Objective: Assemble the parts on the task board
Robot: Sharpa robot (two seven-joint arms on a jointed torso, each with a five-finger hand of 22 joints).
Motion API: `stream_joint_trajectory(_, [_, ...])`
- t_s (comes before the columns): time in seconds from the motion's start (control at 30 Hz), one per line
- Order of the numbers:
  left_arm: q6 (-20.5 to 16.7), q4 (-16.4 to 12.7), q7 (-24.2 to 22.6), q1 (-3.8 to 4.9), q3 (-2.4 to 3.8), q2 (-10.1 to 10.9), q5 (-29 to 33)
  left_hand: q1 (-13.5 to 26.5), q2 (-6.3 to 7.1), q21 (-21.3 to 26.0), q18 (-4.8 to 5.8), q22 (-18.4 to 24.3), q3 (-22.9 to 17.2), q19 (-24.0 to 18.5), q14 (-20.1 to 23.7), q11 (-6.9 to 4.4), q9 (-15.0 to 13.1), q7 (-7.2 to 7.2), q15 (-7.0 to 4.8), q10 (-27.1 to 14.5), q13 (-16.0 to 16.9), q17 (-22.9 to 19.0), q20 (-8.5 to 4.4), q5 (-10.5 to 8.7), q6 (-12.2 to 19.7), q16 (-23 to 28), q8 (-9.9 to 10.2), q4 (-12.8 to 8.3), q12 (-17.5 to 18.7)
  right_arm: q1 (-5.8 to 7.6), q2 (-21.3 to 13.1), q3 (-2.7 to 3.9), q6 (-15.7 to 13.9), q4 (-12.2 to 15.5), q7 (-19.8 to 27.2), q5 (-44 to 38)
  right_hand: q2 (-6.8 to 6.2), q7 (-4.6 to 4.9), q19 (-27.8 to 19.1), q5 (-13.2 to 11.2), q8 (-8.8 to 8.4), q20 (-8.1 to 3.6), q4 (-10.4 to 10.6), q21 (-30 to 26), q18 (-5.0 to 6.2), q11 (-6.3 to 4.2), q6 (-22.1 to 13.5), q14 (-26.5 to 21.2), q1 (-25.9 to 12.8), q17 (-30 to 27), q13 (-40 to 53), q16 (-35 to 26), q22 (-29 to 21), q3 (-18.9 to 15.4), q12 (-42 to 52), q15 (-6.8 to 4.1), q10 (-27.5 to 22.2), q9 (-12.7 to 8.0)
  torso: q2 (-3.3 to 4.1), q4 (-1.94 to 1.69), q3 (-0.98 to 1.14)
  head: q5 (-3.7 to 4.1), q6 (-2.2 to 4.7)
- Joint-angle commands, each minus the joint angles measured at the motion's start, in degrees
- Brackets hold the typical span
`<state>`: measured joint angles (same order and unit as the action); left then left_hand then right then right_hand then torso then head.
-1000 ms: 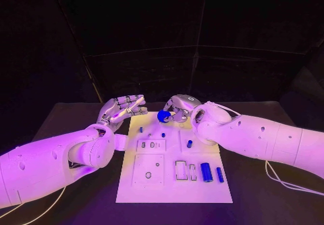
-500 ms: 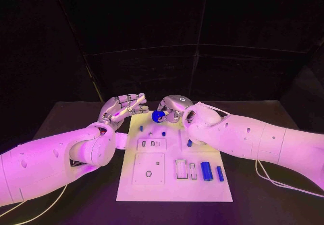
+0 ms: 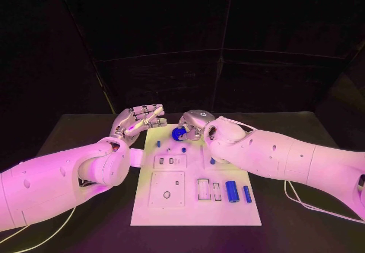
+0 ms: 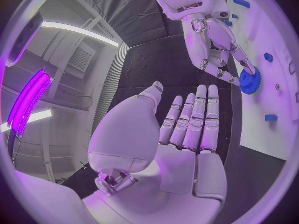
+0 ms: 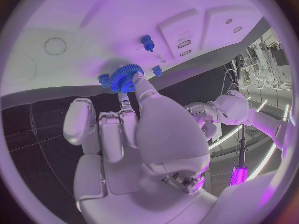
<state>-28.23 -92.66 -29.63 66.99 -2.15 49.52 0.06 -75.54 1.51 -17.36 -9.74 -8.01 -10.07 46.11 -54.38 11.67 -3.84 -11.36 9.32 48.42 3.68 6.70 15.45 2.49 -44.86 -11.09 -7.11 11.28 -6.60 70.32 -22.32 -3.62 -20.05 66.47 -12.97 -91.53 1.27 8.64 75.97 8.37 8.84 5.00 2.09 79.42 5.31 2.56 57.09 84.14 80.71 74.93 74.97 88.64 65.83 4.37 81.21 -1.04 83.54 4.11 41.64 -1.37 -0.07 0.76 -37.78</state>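
Observation:
My right hand pinches a blue gear at its fingertips over the far end of the white task board. In the right wrist view the gear sits at the tips of the fingers, close above the board; I cannot tell if it touches. A small blue peg stands on the board just beyond it. My left hand hovers beside the board's far left corner with fingers spread and nothing in it. The left wrist view shows this open palm and the gear.
Small blue pegs stand across the board's far half. Two blue cylinders lie near its right edge beside rectangular slots. Black table surrounds the board.
My right hand has carried the gear a little left and down toward the board's far end. The left hand has hardly moved.

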Motion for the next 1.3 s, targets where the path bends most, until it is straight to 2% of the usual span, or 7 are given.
stream_joint_trajectory(0.03, [0.1, 0.0, -0.6, 0.09, 0.06, -0.1, -0.4, -0.4, 0.08, 0.4, -0.53, 0.1, 0.0, 0.2, -0.2, 0.38, 0.1, -2.81, 0.26, 0.0, -0.1, -0.1, 0.16, 0.22, -0.3, 0.4, 0.3, -0.3, 0.3, 0.08, 0.0, 0.03, 1.7, 0.0, -0.6, -1.2, 0.1, -1.11, 0.3, 0.0, -0.05, -0.03, 0.2, 0.4, -0.4, 0.15, 2.3, 5.2, -0.7, 11.8, 6.3, 0.3, 0.0, 0.1, 0.1, -0.25, 0.2, 0.2, 0.0, 0.01, -0.02, 0.04, -0.05])
stream_joint_trajectory(0.23, [0.1, 0.0, -0.6, 0.09, 0.06, -0.1, -0.4, -0.4, 0.08, 0.4, -0.53, 0.1, 0.0, 0.2, -0.2, 0.38, 0.1, -2.81, 0.26, 0.0, -0.1, -0.1, 0.16, 0.22, -0.3, 0.4, 0.3, -0.3, 0.3, 0.01, 0.0, 0.03, 1.9, -0.1, -1.3, -1.9, -0.16, -1.03, 0.4, -0.2, -0.29, 0.02, 0.3, 0.4, -0.41, 0.21, 2.2, 5.2, -1.1, 11.8, 6.0, 0.3, 0.1, 0.2, -0.2, -0.2, 0.0, 0.2, 0.03, 0.04, 0.0, -0.04, -0.11])
stream_joint_trajectory(0.53, [0.2, 0.1, -0.5, 0.09, 0.06, -0.1, -0.4, -0.4, 0.08, 0.4, -0.53, 0.1, 0.0, 0.2, -0.2, 0.38, 0.1, -2.81, 0.26, 0.0, -0.1, -0.1, 0.16, 0.22, -0.3, 0.4, 0.3, -0.3, 0.3, -0.11, 0.1, 0.03, 1.1, -0.3, -2.1, -2.4, -1.05, -0.4, 0.3, -0.6, -1.71, 0.33, 0.5, 0.3, -0.43, 0.74, 0.6, 5.2, -2.1, 12.0, 5.5, 0.4, 0.1, 0.5, -0.8, 0.21, -0.5, -0.2, 0.02, 0.0, 0.02, -0.03, -0.16])
stream_joint_trajectory(0.83, [0.4, 0.2, -0.4, 0.09, 0.06, -0.2, -0.4, -0.5, 0.06, 0.4, -0.53, 0.1, 0.0, 0.2, -0.2, 0.38, 0.1, -2.81, 0.26, 0.0, 0.0, -0.1, 0.16, 0.22, -0.3, 0.4, 0.4, -0.4, 0.4, -0.18, 0.5, 0.03, -0.3, -0.8, -3.4, -2.5, -2.31, 0.89, 0.3, -3.8, -4.66, 1.36, 2.2, 0.3, -0.43, 1.98, -3.4, 5.2, -4.5, 12.1, 4.9, 0.4, 0.1, 0.1, -1.6, 1.31, -1.2, -0.3, 0.02, -0.01, 0.01, 0.02, -0.07])
stream_joint_trajectory(0.97, [0.4, 0.2, -0.3, 0.09, 0.06, -0.2, -0.4, -0.5, 0.06, 0.4, -0.53, 0.1, 0.0, 0.2, -0.2, 0.38, 0.1, -2.81, 0.26, 0.0, 0.0, -0.1, 0.16, 0.22, -0.3, 0.4, 0.4, -0.4, 0.4, -0.2, 0.6, 0.03, 0.0, -1.0, -3.7, -2.6, -2.76, 1.08, 0.2, -3.7, -5.0, 1.56, 2.7, 0.3, -0.4, 2.17, -4.0, 5.2, -5.0, 12.2, 4.6, 0.4, 0.0, 0.0, -1.9, 1.49, -1.5, -0.3, 0.01, -0.02, 0.02, 0.02, -0.08])
stream_joint_trajectory(1.1, [0.4, 0.2, -0.3, 0.09, 0.06, -0.2, -0.4, -0.5, 0.06, 0.4, -0.53, 0.1, 0.0, 0.2, -0.2, 0.38, 0.1, -2.81, 0.26, 0.0, 0.0, -0.1, 0.16, 0.22, -0.3, 0.4, 0.4, -0.4, 0.4, -0.21, 0.6, 0.03, 0.6, -1.0, -3.6, -2.5, -3.22, 1.19, 0.2, -2.0, -5.06, 1.75, 3.4, 0.3, -0.38, 2.31, -4.2, 5.2, -5.7, 12.2, 4.6, 0.5, 0.0, -0.4, -2.0, 1.66, -1.6, -0.2, 0.0, 0.0, 0.01, -0.01, -0.05])
stream_joint_trajectory(1.3, [0.4, 0.2, -0.3, 0.09, 0.06, -0.2, -0.4, -0.5, 0.06, 0.4, -0.53, 0.1, 0.0, 0.2, -0.2, 0.38, 0.1, -2.81, 0.26, 0.0, 0.0, -0.1, 0.16, 0.22, -0.3, 0.4, 0.4, -0.4, 0.4, -0.21, 0.5, 0.03, 1.5, -0.9, -3.5, -2.1, -3.32, 1.19, 0.2, -1.7, -4.97, 1.82, 3.9, 0.3, -0.38, 2.33, -4.0, 5.2, -6.2, 12.2, 4.6, 0.4, 0.0, -0.8, -2.0, 1.69, -1.5, -0.1, 0.0, -0.02, 0.01, -0.02, -0.05])
